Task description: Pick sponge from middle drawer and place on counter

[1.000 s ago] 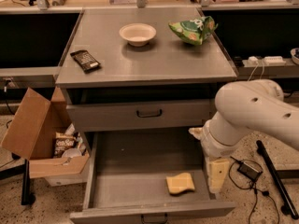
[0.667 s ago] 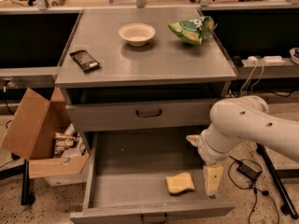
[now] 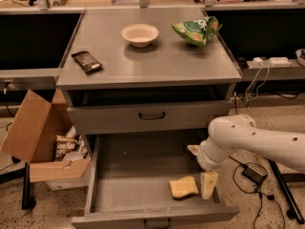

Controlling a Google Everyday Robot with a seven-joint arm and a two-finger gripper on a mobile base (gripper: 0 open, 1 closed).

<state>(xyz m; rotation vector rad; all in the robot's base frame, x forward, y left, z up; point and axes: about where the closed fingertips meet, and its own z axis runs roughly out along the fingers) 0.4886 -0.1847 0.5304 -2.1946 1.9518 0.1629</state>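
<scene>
The pale yellow sponge lies flat on the floor of the open middle drawer, near its front right corner. My gripper hangs low inside the right side of the drawer, just right of the sponge. It is open and holds nothing. One cream finger points down right beside the sponge's right edge, and the other shows further back. The sponge is not between the fingers. The grey counter is the cabinet top above.
On the counter stand a cream bowl, a green snack bag and a dark wrapped bar. The upper drawer is closed. An open cardboard box sits to the left. Cables lie on the floor at right.
My arm has moved left and down into the drawer, bringing the gripper close beside the sponge. The sponge has not moved.
</scene>
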